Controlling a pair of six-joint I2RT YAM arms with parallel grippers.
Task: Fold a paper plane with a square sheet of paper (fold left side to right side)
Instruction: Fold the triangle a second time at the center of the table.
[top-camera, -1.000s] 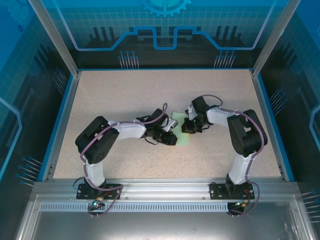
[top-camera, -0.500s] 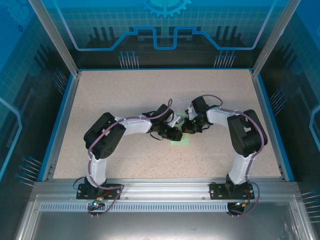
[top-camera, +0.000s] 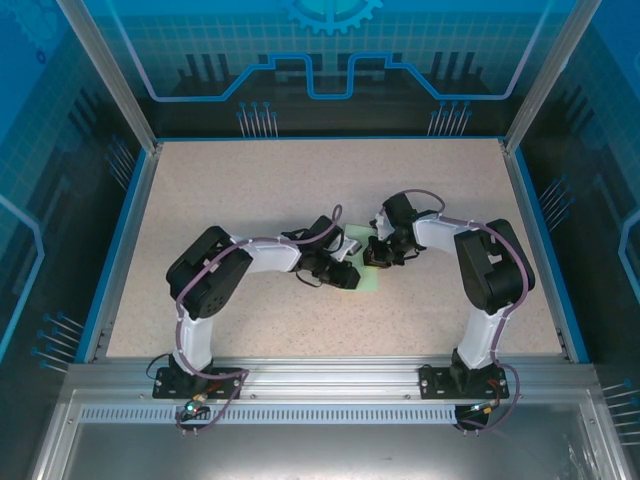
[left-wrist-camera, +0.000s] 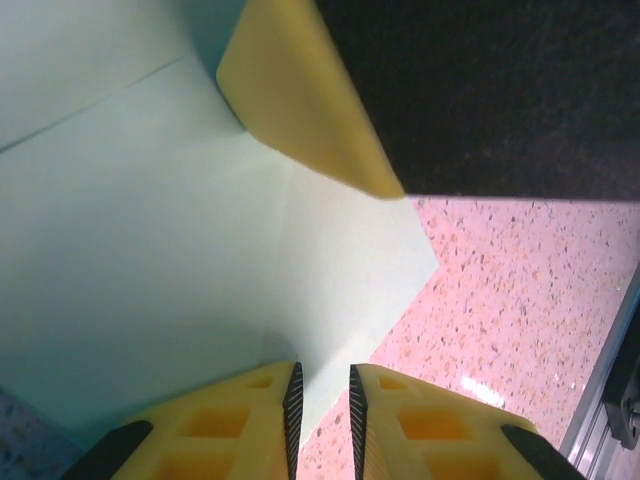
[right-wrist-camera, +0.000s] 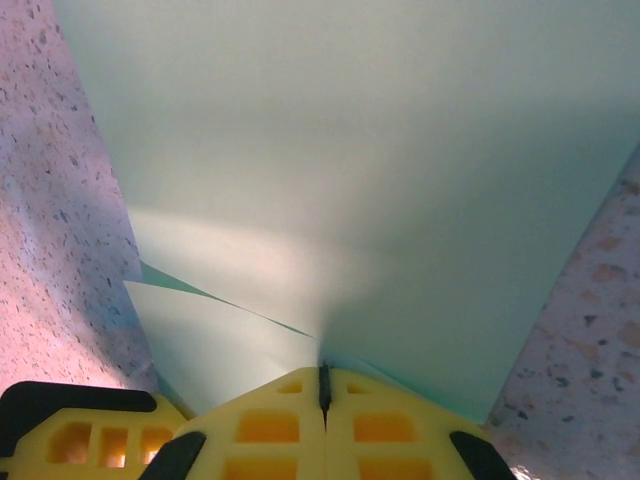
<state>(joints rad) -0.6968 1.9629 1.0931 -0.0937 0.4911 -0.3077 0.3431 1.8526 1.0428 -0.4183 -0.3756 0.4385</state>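
Observation:
The square sheet of paper (top-camera: 370, 280), pale mint green and partly folded, lies mid-table between both grippers. My right gripper (top-camera: 376, 257) reaches in from the right. In the right wrist view it (right-wrist-camera: 323, 385) is shut on the paper (right-wrist-camera: 380, 150), which lifts away from the pinch with a crease running to it. My left gripper (top-camera: 347, 277) comes from the left. Its jaws (left-wrist-camera: 322, 400) stand slightly apart over the paper (left-wrist-camera: 150, 230), near a corner, with the paper's edge and bare table showing in the gap. A yellow fingertip (left-wrist-camera: 300, 100) of the right gripper rests on the sheet ahead.
The speckled table (top-camera: 250, 190) is bounded by a blue rim (top-camera: 120, 240) and glass walls. Free room lies at the back and on the left. A metal frame rail (left-wrist-camera: 612, 400) runs past the paper's corner. The left gripper's finger (right-wrist-camera: 80, 440) shows beside my right jaws.
The left arm's elbow swung inward and forward. Its gripper nudged up toward the paper, then settled back slightly. The right arm and its pinch on the paper stayed put.

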